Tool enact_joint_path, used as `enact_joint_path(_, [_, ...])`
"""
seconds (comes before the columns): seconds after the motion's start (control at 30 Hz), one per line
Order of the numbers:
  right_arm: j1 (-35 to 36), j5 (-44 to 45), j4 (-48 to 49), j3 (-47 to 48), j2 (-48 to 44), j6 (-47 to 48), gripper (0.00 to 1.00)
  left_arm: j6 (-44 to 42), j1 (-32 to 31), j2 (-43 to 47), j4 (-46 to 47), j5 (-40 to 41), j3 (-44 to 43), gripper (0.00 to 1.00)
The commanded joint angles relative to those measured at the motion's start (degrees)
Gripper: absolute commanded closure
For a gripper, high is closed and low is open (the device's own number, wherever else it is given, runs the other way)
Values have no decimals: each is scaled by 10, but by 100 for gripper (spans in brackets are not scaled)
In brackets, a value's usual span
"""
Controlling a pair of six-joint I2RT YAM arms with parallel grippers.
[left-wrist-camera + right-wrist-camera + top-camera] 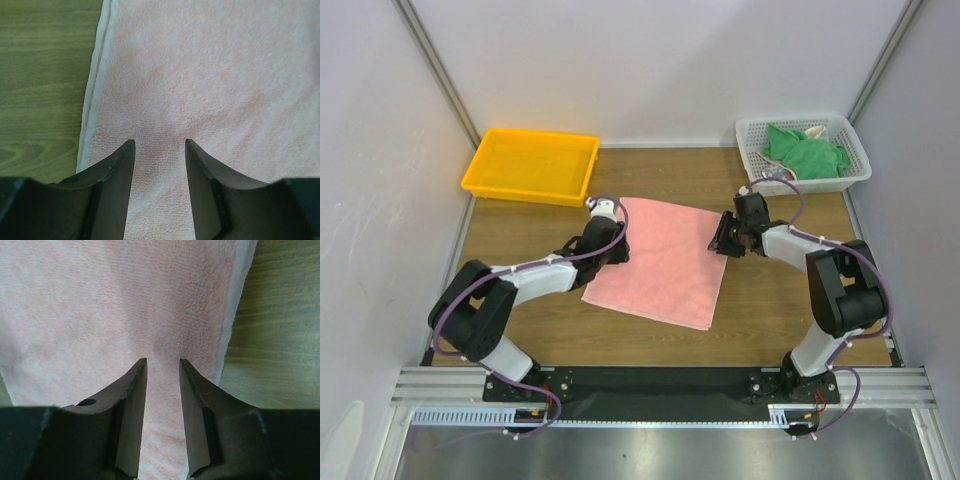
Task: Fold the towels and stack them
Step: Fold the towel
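This was a robot test cell in a lab, not a home or a shop. Plain white panels (pixel 670 60) closed in the wooden counter (pixel 770 310) on three sides, with bare metal posts (pixel 438 70) at the corners. The left arm (pixel 535 277) and the right arm (pixel 790 240) were bolted to a black plate (pixel 660 380) on an aluminium rail (pixel 910 385) at the near edge. Purple cables (pixel 525 267) ran along the arms, and slotted wire ducts (pixel 470 415) sat below.
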State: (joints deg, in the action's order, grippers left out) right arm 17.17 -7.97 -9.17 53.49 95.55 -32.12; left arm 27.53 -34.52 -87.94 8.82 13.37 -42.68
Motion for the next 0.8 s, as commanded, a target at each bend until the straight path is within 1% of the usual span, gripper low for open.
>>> enact_joint_path(0.0, [-1, 8, 21, 15, 22, 21, 63, 6, -8, -20, 23, 16, -2, 51])
enact_joint_path(0.23, [-5, 13, 23, 32, 63, 28, 65, 32, -35, -36, -13, 35, 21, 56])
enact_joint_path(0.37, [-6, 13, 19, 57, 90, 46, 66, 56, -73, -34, -52, 68, 31, 58])
enact_joint_path(0.43, [-7, 11, 13, 69, 102, 50, 66, 82, -86, -27, -71, 73, 41, 59])
enact_joint_path(0.5, [-7, 5, 1, 84, 114, 55, 67, 110, -113, -22, -81, 73, 52, 59])
enact_joint_path(0.57, [-7, 2, -8, 86, 115, 58, 67, 131, -141, -16, -84, 81, 57, 60])
enact_joint_path(0.6, [-7, 0, -12, 85, 114, 59, 67, 147, -151, -15, -106, 84, 58, 60])
enact_joint_path(0.67, [-7, -3, -27, 79, 109, 60, 67, 162, -169, -17, -118, 92, 56, 60])
enact_joint_path(0.77, [-7, -13, -32, 48, 84, 62, 67, 173, -170, -19, -140, 104, 51, 61])
